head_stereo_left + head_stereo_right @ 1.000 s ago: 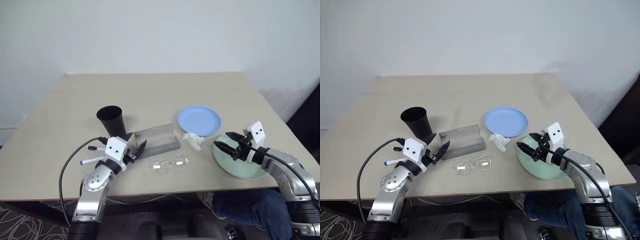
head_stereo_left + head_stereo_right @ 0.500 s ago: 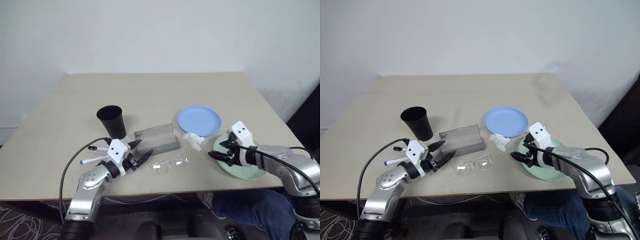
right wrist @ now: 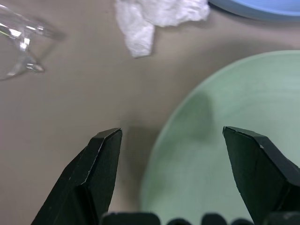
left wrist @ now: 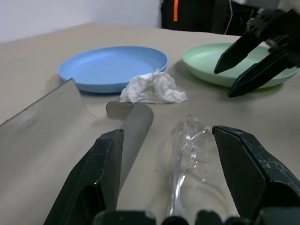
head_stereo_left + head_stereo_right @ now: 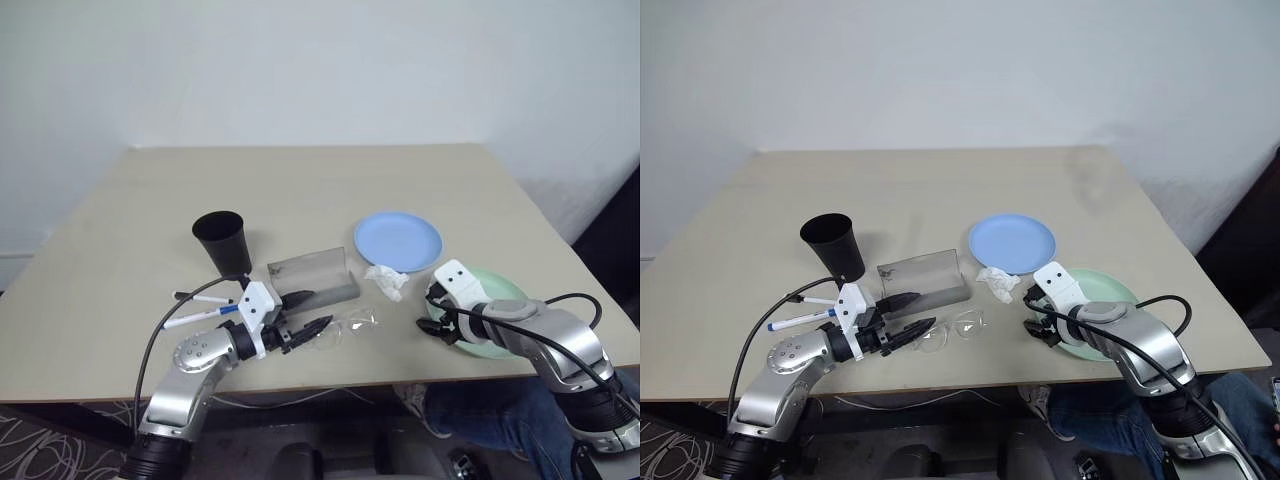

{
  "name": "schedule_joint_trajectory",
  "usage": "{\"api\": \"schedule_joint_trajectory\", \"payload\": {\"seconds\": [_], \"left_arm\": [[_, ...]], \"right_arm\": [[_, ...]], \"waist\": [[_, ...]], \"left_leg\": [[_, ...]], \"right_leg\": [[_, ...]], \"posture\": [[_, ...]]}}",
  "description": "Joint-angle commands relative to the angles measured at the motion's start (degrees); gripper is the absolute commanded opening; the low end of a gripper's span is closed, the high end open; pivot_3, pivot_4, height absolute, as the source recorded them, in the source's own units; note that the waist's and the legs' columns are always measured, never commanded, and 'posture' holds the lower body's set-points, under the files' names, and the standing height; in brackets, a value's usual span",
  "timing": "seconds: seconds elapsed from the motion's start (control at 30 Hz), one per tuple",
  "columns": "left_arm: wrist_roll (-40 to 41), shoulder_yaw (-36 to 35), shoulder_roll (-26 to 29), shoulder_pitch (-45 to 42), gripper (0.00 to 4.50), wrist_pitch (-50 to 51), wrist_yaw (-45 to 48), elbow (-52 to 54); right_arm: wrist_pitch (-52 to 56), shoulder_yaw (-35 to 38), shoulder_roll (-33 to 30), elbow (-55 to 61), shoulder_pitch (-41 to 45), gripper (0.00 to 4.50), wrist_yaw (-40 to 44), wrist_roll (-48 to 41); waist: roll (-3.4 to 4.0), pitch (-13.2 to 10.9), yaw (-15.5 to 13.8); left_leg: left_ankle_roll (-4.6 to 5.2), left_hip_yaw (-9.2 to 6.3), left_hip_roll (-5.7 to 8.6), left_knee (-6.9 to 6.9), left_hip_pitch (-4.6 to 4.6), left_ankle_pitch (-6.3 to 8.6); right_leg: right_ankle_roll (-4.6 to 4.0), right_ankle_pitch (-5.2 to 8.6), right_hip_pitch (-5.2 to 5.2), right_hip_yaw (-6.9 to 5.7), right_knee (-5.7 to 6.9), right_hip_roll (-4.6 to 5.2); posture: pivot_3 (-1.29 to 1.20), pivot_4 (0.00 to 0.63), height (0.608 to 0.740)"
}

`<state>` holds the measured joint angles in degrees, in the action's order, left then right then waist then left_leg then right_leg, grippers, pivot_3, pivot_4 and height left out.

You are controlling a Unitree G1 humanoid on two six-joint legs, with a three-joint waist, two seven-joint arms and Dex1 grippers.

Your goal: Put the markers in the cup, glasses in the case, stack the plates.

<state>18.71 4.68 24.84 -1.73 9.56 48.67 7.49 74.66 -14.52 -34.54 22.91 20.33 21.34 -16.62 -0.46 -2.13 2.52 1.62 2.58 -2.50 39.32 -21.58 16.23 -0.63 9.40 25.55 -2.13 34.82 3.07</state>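
Note:
The clear glasses lie on the table in front of the grey case, whose lid stands open. My left gripper is open and points at the glasses' left end, which lies between its fingers in the left wrist view. The black cup stands upright left of the case, with two markers lying in front of it. The blue plate sits behind the mint green plate. My right gripper is open and tilted down over the green plate's left rim.
A crumpled white tissue lies between the case and the plates. A black cable loops from my left arm beside the markers. The table's front edge runs just below both grippers. The far half of the table is bare.
My left gripper has swung right, from beside the case to the glasses. My right gripper has moved left and tipped downward onto the green plate's left rim.

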Motion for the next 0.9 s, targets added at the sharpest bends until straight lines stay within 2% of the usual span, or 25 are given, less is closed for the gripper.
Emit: {"api": "schedule_joint_trajectory", "payload": {"seconds": [0.03,0.17,0.3,0.37,0.53,0.63,0.8,0.9], "left_arm": [[0.16,0.30,-0.26,-1.24,3.16,-0.25,-0.28,2.24],[0.10,0.69,-0.37,-1.45,3.16,-0.45,-0.54,2.04],[0.07,0.72,-0.40,-1.55,3.20,-0.65,-0.62,1.89],[-0.01,0.75,-0.43,-1.68,3.20,-0.73,-0.73,1.71],[-0.32,0.77,-0.58,-1.96,3.20,-1.03,-1.03,1.24],[-0.47,0.79,-0.66,-2.08,3.20,-1.19,-1.08,1.04],[-0.81,0.75,-0.82,-2.03,3.20,-1.54,-1.12,0.91],[-0.98,0.77,-0.94,-2.02,3.20,-1.64,-1.12,0.86]], "right_arm": [[0.14,-0.09,0.34,0.91,2.09,3.75,-1.81,1.98],[0.49,-1.42,0.35,0.16,2.21,3.75,-2.56,3.50],[0.14,-1.87,0.34,-1.23,2.28,2.92,-3.20,5.07],[-0.34,-1.92,0.23,-2.14,2.36,2.18,-3.33,5.74],[-2.00,-2.24,-0.48,-5.07,2.84,2.18,-3.63,7.63],[-2.92,-2.68,-0.79,-6.00,3.09,1.57,-3.59,8.70],[-4.75,-3.84,-2.03,-7.32,2.98,0.02,-3.60,11.07],[-5.27,-3.94,-2.08,-7.55,2.95,0.02,-3.37,11.85]], "waist": [[0.00,0.00,0.00],[0.01,0.00,0.00],[0.00,0.00,0.00],[0.00,0.00,-0.03],[0.00,0.00,-0.03],[0.00,0.00,-0.02],[-0.12,0.00,0.11],[-0.12,-0.06,0.06]], "left_leg": [[0.00,0.00,0.00,0.00,0.00,0.00],[0.00,-0.04,0.00,-0.01,0.00,0.00],[0.00,-0.03,0.00,-0.01,-0.01,0.00],[0.01,-0.03,0.00,-0.01,-0.01,0.00],[0.00,-0.03,0.02,0.02,-0.01,0.00],[0.01,-0.03,0.02,0.02,-0.01,0.00],[0.00,-0.01,0.01,0.07,0.03,0.00],[-0.04,-0.05,-0.06,0.08,0.10,0.02]], "right_leg": [[0.00,0.00,0.00,0.00,0.00,0.00],[0.00,0.00,0.01,-0.02,0.01,-0.01],[0.00,0.00,0.01,-0.02,0.01,-0.01],[0.00,0.00,0.00,-0.01,0.00,-0.01],[0.00,0.00,-0.03,-0.01,-0.02,0.00],[0.00,0.00,-0.04,-0.01,-0.03,0.01],[0.00,0.00,-0.07,0.01,-0.03,0.02],[0.01,0.00,-0.05,0.01,-0.04,0.02]], "posture": [[0.00,0.000,0.721],[0.00,0.000,0.721],[0.00,0.000,0.721],[0.00,0.000,0.721],[0.00,0.000,0.721],[0.00,0.000,0.721],[0.00,0.000,0.721],[0.00,0.000,0.721]]}}
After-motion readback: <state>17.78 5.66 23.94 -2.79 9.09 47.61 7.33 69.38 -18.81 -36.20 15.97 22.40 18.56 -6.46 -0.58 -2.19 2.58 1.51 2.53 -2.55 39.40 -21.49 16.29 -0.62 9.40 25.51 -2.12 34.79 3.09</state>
